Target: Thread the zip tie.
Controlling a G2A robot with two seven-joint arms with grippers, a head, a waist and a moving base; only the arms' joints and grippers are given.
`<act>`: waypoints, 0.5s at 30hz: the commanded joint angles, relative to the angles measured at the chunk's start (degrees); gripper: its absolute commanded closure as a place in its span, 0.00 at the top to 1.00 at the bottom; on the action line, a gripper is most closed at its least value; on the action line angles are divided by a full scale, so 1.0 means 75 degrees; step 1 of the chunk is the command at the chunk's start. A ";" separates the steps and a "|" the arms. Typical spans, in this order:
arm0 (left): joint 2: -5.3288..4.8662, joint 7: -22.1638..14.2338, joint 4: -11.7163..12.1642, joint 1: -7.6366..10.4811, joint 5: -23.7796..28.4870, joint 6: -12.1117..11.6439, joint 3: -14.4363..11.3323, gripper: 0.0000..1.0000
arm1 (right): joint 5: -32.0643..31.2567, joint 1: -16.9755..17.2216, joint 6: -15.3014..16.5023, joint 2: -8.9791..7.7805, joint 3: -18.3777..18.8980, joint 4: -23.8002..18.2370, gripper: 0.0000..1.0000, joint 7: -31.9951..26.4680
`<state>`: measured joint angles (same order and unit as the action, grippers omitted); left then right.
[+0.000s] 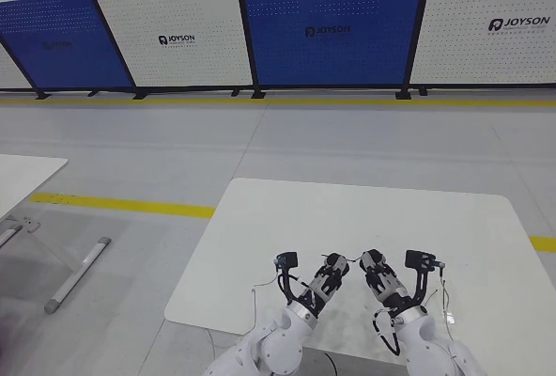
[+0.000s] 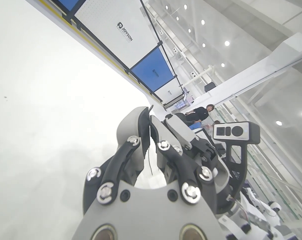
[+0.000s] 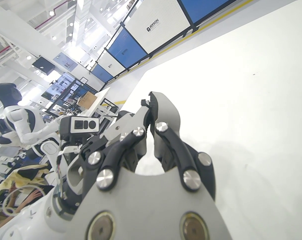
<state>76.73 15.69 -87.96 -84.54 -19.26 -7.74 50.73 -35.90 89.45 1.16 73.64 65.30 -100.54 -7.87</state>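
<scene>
Both arms hover over the near part of the white table (image 1: 372, 211), fingertips almost meeting. My left gripper (image 2: 149, 116) is shut on a thin black zip tie (image 2: 149, 159); the strap's tail hangs down between the fingers and a short tip pokes out above them. My right gripper (image 3: 149, 103) is shut too, with a small black end of the zip tie (image 3: 143, 102) sticking out at its fingertips. From above, the left gripper (image 1: 339, 265) and right gripper (image 1: 368, 261) sit side by side, with the zip tie (image 1: 352, 258) as a fine dark line between them.
The table's front edge (image 1: 259, 324) lies just behind the grippers. A second white table (image 1: 10, 183) stands off to the far left across open floor. Blue and white partition panels (image 1: 334, 42) line the back.
</scene>
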 commanded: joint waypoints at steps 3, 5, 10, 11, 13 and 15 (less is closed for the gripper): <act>0.0020 -0.0011 0.0033 0.0034 -0.0052 0.0037 -0.0036 0.34 | -0.0047 0.0017 -0.0005 0.0001 0.0009 -0.0019 0.00 0.0020; 0.0027 -0.0023 0.0043 0.0043 -0.0049 0.0039 -0.0038 0.28 | -0.0068 0.0031 -0.0002 0.0001 0.0010 -0.0042 0.00 0.0031; 0.0039 -0.0053 0.0076 0.0054 -0.0025 0.0025 -0.0012 0.26 | -0.0169 0.0078 0.0020 0.0000 0.0002 -0.0083 0.00 0.0058; 0.0039 -0.0056 0.0080 0.0053 -0.0023 0.0023 -0.0002 0.25 | -0.0196 0.0083 0.0023 0.0001 -0.0007 -0.0083 0.00 0.0064; 0.0040 -0.0064 0.0082 0.0049 -0.0008 0.0014 0.0024 0.24 | -0.0233 0.0087 0.0044 0.0003 -0.0024 -0.0080 0.00 0.0073; 0.0042 -0.0059 0.0082 0.0044 0.0019 -0.0001 0.0052 0.13 | -0.0262 0.0089 0.0067 0.0004 -0.0038 -0.0073 0.00 0.0082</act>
<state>77.03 15.22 -87.34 -84.19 -19.20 -7.70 51.05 -37.80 90.11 1.61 73.67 65.04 -101.11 -7.28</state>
